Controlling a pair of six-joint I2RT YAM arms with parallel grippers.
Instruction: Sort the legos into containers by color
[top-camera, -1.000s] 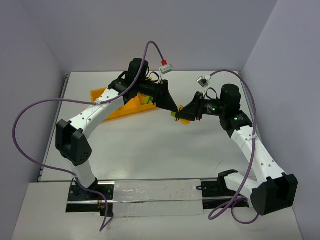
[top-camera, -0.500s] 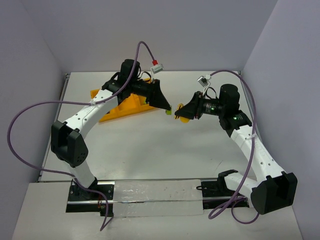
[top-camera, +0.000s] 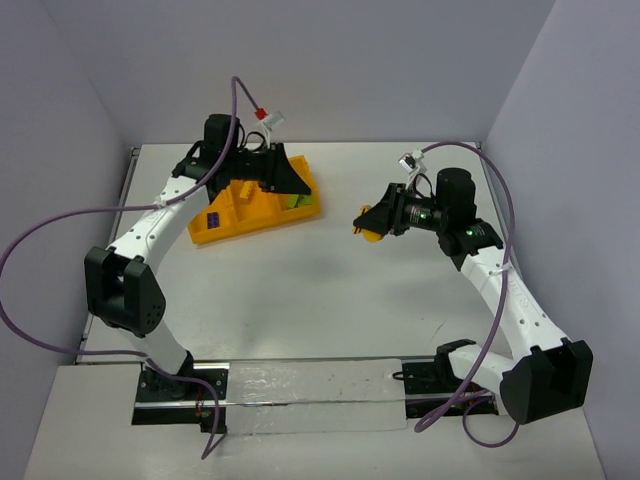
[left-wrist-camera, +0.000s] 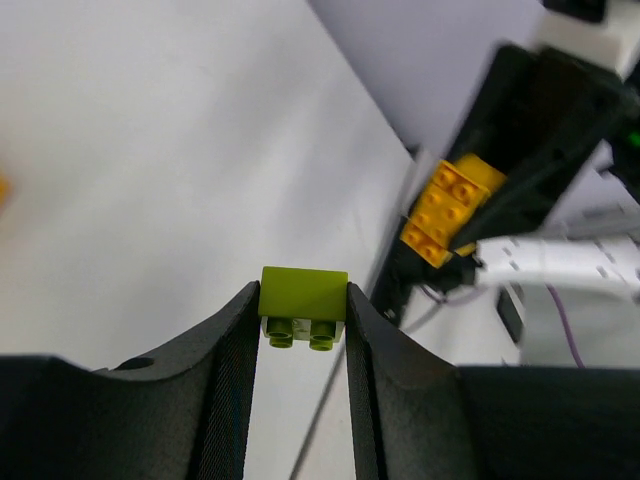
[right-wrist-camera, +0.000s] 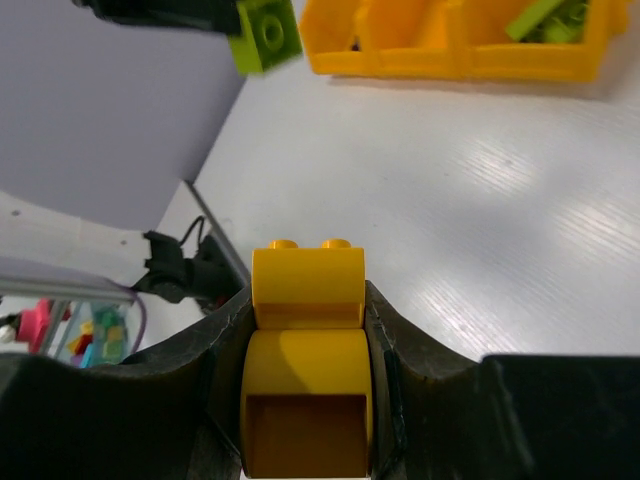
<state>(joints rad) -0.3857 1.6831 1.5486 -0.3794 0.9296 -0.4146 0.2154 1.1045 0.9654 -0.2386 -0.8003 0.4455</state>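
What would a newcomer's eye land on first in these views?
Both arms hold bricks off the table. The left gripper pinches a lime green brick by the right end of the orange-yellow tray, as the top view shows it. The right gripper clamps two stacked orange-yellow bricks further right. A dark purple brick lies in the tray's left compartment.

There is 1 orange-yellow tray (top-camera: 250, 226) with 3 compartments, 1 lime green brick (left-wrist-camera: 303, 294) in the left gripper (left-wrist-camera: 303, 306), 2 stacked orange-yellow bricks (right-wrist-camera: 305, 345) in the right gripper (right-wrist-camera: 305, 298), at least 1 dark purple brick (top-camera: 213, 220) in the tray, and green bricks (right-wrist-camera: 545, 15) there too jumbled to count.
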